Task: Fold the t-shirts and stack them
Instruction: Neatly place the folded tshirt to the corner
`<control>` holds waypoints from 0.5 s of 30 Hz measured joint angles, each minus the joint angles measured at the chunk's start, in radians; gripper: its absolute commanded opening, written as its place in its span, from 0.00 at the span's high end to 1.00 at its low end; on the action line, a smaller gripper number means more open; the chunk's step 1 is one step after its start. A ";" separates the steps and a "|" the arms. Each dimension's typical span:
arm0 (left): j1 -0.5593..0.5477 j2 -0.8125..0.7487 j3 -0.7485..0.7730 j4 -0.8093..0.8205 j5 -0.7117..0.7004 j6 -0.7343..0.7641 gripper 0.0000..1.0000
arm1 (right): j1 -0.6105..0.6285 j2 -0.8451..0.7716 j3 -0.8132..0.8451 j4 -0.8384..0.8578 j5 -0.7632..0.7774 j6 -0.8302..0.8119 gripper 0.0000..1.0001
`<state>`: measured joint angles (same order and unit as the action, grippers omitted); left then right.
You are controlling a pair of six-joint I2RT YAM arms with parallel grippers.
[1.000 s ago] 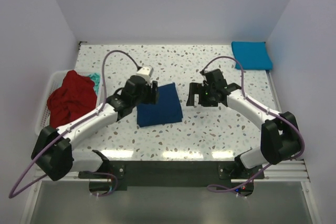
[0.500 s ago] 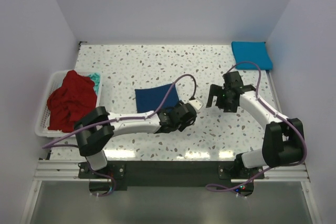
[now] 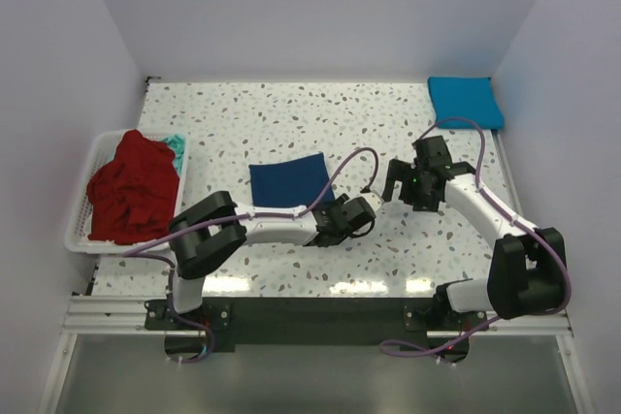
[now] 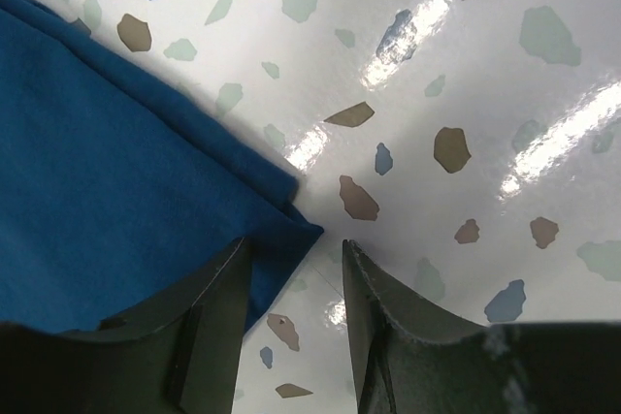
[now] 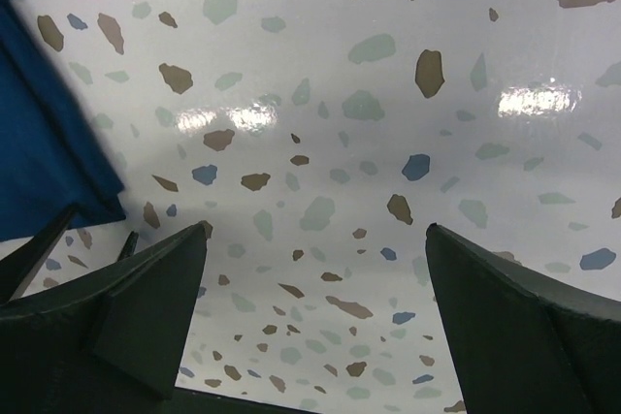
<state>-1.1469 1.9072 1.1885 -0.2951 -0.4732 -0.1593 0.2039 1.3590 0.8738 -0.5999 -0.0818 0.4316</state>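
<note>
My left end effector [image 4: 296, 251] stands part-way open, low over the table [image 3: 291, 113], with its jaws set astride the near right corner of the navy t-shirt [image 4: 126, 181]. One jaw sits over the cloth and the other over bare surface. A gap shows between them, so I record no grip on the cloth. My right end effector [image 5: 315, 239] is spread to its full width and holds nothing. It hangs over bare table just to the right of that same garment, whose edge shows at the left of the right wrist view. The navy t-shirt lies mid-table as a compact, flat rectangle with a doubled edge visible at the corner, and I judge it folded. Its print is not visible. It is well apart from the turquoise t-shirt [image 3: 466, 102], which lies folded in the far right corner of the table. Two garments therefore appear folded, but they are not yet stacked. At the left edge, the white basket [image 3: 82, 239] holds the red t-shirt [image 3: 131, 186] in a loose heap, with a little of the teal t-shirt [image 3: 175, 147] showing behind it. Neither is folded. My assessment is that the task is roughly half complete. What remains is to place the navy piece on the turquoise one, then fold and add the two in the basket.
</note>
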 measured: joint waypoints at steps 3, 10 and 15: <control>0.000 0.014 0.002 -0.005 -0.011 0.004 0.53 | -0.001 0.000 -0.008 0.005 -0.014 0.003 0.02; -0.002 0.031 0.010 0.000 -0.048 0.010 0.76 | -0.003 0.000 -0.016 0.019 -0.020 0.016 0.02; -0.001 0.039 0.010 0.000 -0.070 0.014 1.00 | -0.008 0.001 -0.029 0.059 -0.064 0.034 0.02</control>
<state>-1.1477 1.9465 1.1980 -0.2947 -0.5430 -0.1455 0.1959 1.3598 0.8452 -0.5411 -0.1463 0.4656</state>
